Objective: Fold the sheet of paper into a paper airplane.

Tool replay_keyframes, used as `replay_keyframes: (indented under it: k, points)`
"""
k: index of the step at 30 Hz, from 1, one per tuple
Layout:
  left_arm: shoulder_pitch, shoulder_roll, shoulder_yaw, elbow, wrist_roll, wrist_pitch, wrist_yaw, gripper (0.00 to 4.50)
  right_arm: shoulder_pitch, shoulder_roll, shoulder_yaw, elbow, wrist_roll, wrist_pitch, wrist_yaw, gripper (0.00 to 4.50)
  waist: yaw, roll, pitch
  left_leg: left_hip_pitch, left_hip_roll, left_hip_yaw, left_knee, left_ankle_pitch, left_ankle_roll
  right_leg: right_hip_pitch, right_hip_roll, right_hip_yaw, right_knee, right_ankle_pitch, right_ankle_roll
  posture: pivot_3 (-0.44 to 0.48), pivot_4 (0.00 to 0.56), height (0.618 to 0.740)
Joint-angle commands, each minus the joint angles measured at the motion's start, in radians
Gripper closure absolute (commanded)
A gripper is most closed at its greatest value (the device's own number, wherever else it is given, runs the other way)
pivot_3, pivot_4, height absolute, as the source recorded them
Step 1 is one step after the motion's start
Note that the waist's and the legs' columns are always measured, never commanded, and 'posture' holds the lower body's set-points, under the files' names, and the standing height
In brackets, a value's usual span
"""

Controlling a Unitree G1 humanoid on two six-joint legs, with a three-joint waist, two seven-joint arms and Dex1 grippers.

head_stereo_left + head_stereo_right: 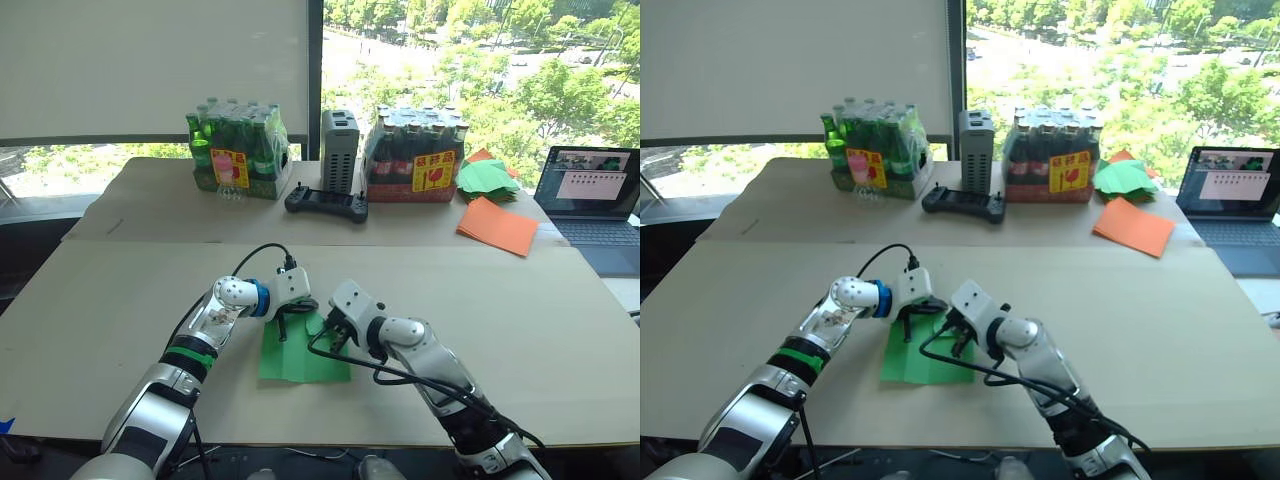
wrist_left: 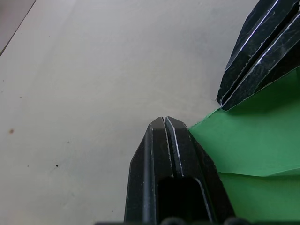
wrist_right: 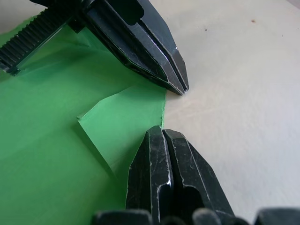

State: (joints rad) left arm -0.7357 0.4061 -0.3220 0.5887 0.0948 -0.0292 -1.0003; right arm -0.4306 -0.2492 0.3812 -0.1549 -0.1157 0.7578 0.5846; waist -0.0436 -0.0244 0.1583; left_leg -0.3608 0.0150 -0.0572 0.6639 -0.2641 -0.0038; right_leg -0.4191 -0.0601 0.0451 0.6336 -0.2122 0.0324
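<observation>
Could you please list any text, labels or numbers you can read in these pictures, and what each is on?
None can be read.
Yellow and red label on the green bottle pack: print too small.
Yellow and red label on the dark bottle pack: print too small.
Laptop screen: lines of text, too blurred.

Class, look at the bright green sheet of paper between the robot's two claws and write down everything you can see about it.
The green paper is a thin, bright, matte sheet lying flat on the tan table, near its front edge. It is not yet a dart: it looks roughly rectangular, with one small corner flap folded over and a faint crease. The left claw and the right claw, both shut, press their tips down at the sheet's far edge, close together. Nothing else touches it.
</observation>
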Motion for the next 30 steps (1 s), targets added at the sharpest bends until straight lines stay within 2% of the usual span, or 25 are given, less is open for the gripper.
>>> replay_keyframes:
  k: [1, 25, 30]
  points:
    - [0.015, 0.018, -0.02, 0.03, 0.038, 0.004, -0.005, 4.5, 0.061, -0.035, 0.031, 0.0, 0.0, 0.068, 0.005, 4.45, 0.0, 0.0, 0.0, 0.0, 0.0, 0.0, 0.0, 0.0, 0.0, 0.0, 0.0, 0.0, 0.0, 0.0, 0.0, 0.0, 0.15, 0.74]
    - [0.008, 0.018, -0.024, 0.047, 0.041, -0.009, -0.008, 4.5, 0.199, -0.152, 0.024, -0.159, 0.022, 0.145, 0.001, 4.45, 0.0, -0.002, -0.003, 0.003, 0.0, 0.0, 0.0, 0.0, 0.0, 0.004, 0.0, 0.0, -0.002, -0.001, 0.002, 0.0, 0.15, 0.74]
    - [0.004, 0.019, -0.024, 0.052, 0.041, -0.012, -0.008, 4.5, 0.21, -0.17, 0.025, -0.185, 0.031, 0.158, 0.002, 4.45, 0.001, -0.002, -0.003, 0.008, 0.0, 0.0, -0.001, -0.001, 0.001, 0.011, 0.0, 0.0, -0.005, -0.006, 0.01, 0.0, 0.15, 0.74]
